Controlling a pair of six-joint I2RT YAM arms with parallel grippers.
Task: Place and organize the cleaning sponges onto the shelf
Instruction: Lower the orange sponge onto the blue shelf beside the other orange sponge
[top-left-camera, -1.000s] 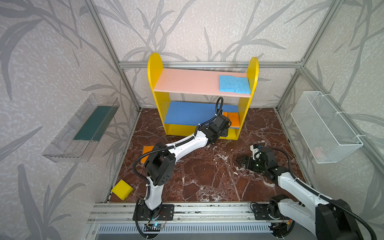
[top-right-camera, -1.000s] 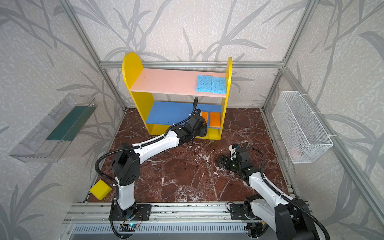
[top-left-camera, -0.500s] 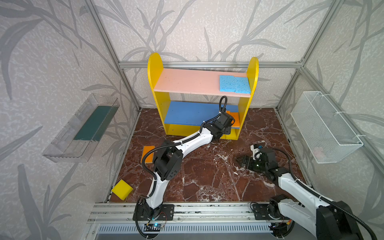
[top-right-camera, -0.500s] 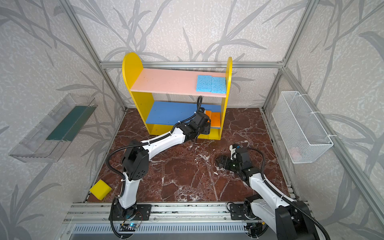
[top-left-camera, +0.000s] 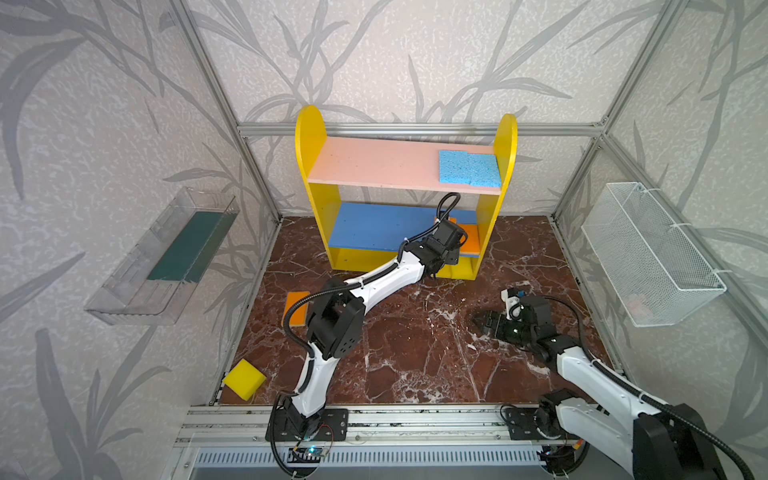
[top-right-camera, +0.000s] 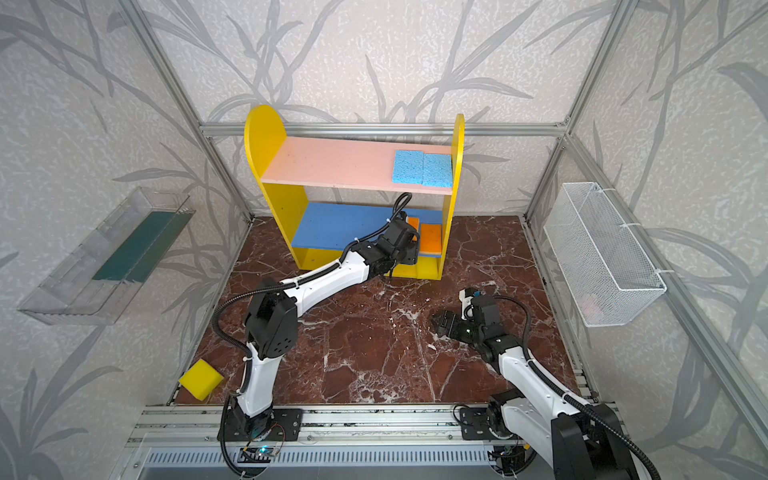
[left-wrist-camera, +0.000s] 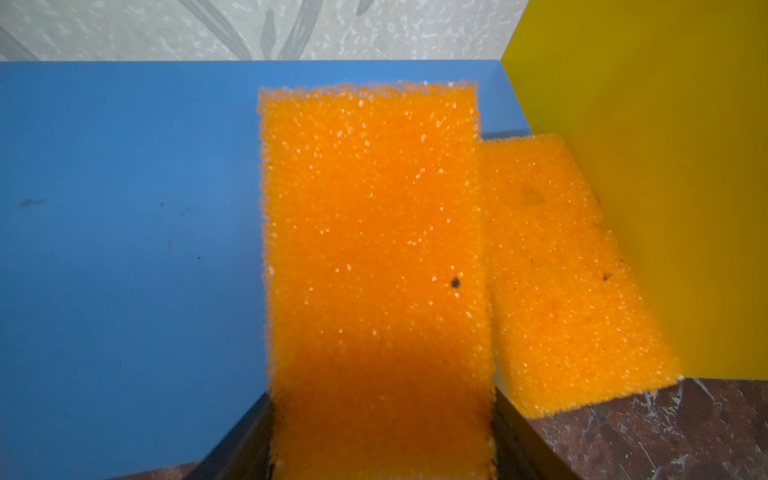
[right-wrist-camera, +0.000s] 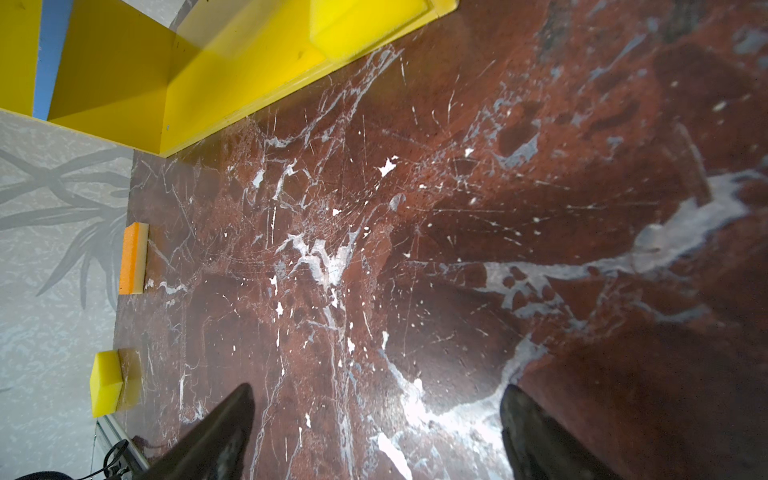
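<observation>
The shelf (top-left-camera: 374, 166) stands at the back; two light blue sponges (top-left-camera: 468, 168) lie side by side at the right end of its pink board. My left gripper (left-wrist-camera: 382, 415) reaches onto the blue board (left-wrist-camera: 124, 228), shut on an orange sponge (left-wrist-camera: 374, 249). That sponge lies alongside another orange sponge (left-wrist-camera: 561, 270), which sits against the yellow side panel. A yellow sponge (top-right-camera: 426, 268) sits on the base. On the floor at the left lie an orange sponge (top-left-camera: 297, 307) and a yellow block (top-left-camera: 244, 379). My right gripper (right-wrist-camera: 374, 415) hangs open over bare floor.
A clear plastic tray (top-left-camera: 166, 257) hangs on the left wall. A white wire basket (top-left-camera: 648, 253) hangs on the right wall with something pink inside. An aluminium rail (top-left-camera: 415, 419) runs along the front edge. The floor is red marble.
My left arm has stretched further right and deeper into the shelf, carrying the orange sponge along the blue board. The right arm has stayed where it was.
</observation>
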